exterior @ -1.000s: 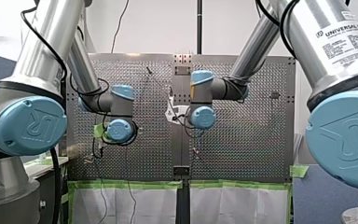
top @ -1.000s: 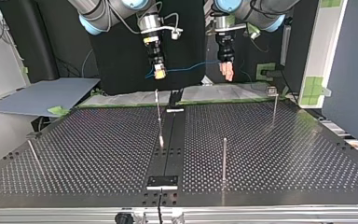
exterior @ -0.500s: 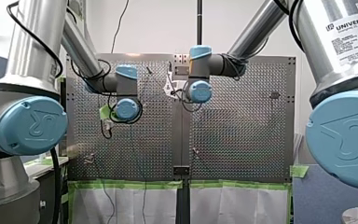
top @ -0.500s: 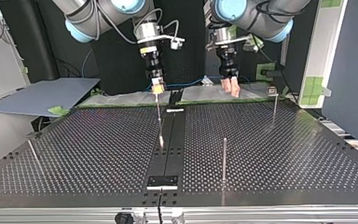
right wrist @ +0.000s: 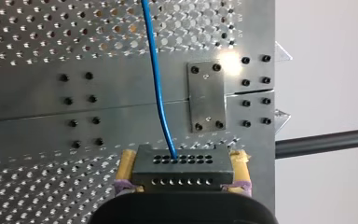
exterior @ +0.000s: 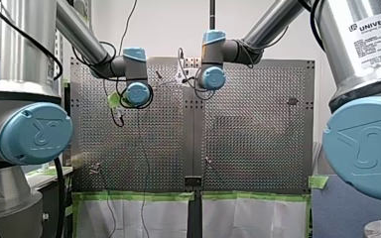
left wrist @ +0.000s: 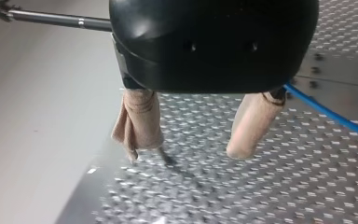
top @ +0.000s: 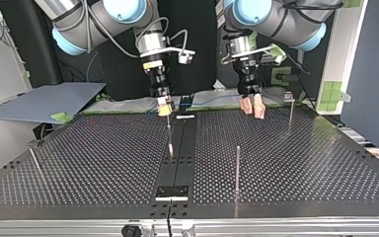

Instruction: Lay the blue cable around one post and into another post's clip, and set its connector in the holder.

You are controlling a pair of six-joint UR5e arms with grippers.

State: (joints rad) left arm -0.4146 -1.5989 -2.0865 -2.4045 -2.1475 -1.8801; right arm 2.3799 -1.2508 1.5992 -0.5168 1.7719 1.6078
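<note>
In the right wrist view my right gripper (right wrist: 182,157) is shut with its yellow pads on a dark grey connector (right wrist: 182,173). The blue cable (right wrist: 157,79) runs out of the connector's top, away over the perforated table. The top view has this gripper (top: 164,106) low over the table's far edge, just above a thin post (top: 169,129). My left gripper (top: 253,104) hangs at its right, beige fingers (left wrist: 138,122) open and holding nothing. The cable (left wrist: 328,115) passes beside them. A black holder (top: 172,192) sits at the table's near edge.
More posts stand on the table: one (top: 237,167) right of the centre strip, a clip-topped one (top: 289,109) at the far right, a leaning one (top: 35,161) at the left. A small screwed plate (right wrist: 206,97) lies ahead of my right gripper.
In the top view both grippers came down and toward the camera, from above the far edge to just over the table. My right gripper kept the connector; my left opened.
</note>
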